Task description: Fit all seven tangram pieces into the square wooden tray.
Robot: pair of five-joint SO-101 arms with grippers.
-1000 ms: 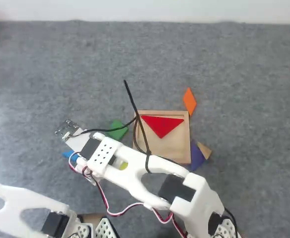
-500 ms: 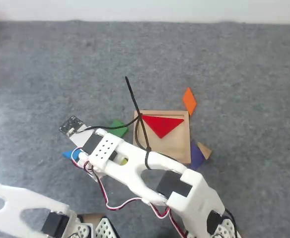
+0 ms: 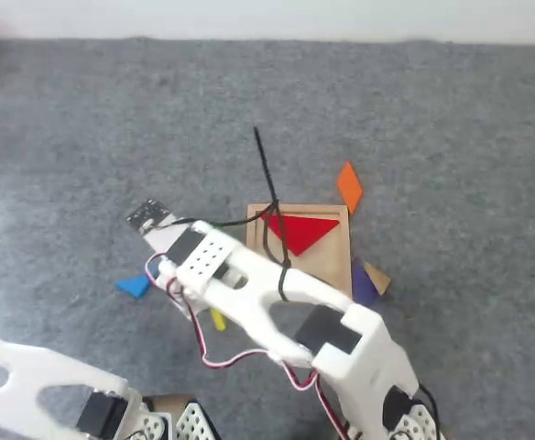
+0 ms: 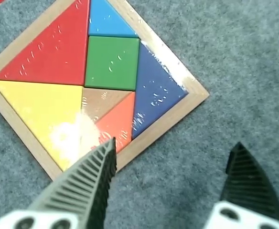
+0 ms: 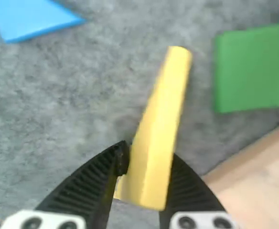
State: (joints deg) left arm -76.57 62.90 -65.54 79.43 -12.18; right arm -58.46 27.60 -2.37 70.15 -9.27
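The yellow piece (image 5: pixel 158 129) stands on edge, pinched between the jaws of the right gripper (image 5: pixel 149 160). It is over the carpet, beside the green square (image 5: pixel 252 67) and near the tray (image 3: pixel 327 268), which holds a red triangle (image 3: pixel 300 229). The piece probably needs lifting over the rim, then laying flat against the red triangle's free edge. The left gripper (image 4: pixel 174 145) gapes wide, holding nothing.

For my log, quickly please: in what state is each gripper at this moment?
Left gripper: open, holding nothing.
Right gripper: closed on the flat yellow tangram piece.
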